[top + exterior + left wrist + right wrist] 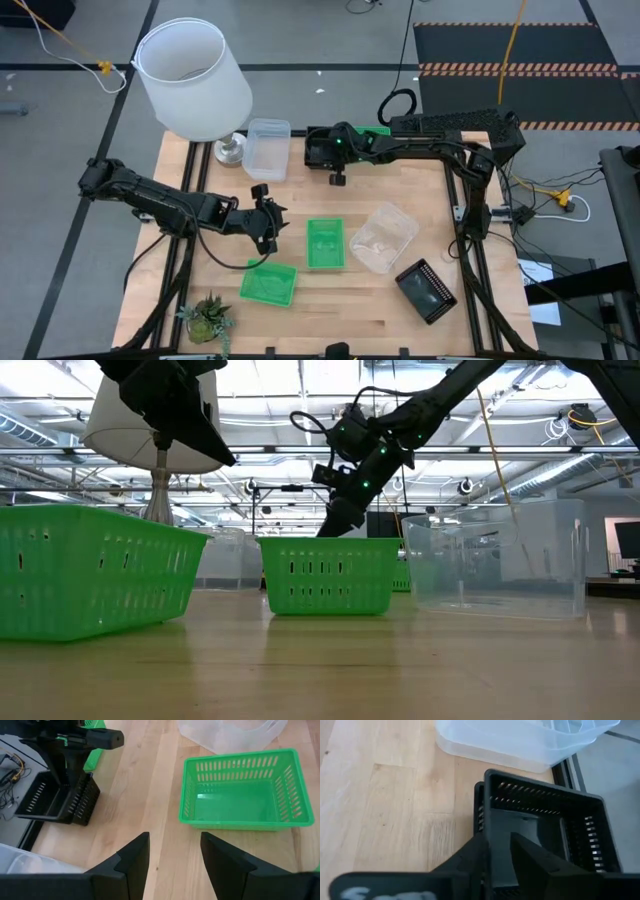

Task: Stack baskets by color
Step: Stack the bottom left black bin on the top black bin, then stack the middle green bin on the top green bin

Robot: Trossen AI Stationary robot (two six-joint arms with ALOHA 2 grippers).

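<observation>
— While your left arm stretches low toward mid-bench (350, 300), what has its end effector (174, 840) got?
— Nothing; it's partly open, facing the upright green basket (240, 805), whose long axis runs front to back.
— And your right arm?
— It reaches along the back edge, with the right end effector (497, 837) at the black basket (545, 820), just beside the clear basket (267, 150). Its jaws straddle one wall of the black basket and are opening.

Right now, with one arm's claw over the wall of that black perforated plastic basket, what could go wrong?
The right gripper straddles one wall of the black perforated plastic basket, jaws slightly apart; rising crookedly, it might snag and tip the basket. The open left gripper faces the green perforated plastic basket, with a clear plastic basket just beyond it; a push could shove one into the other.
</observation>
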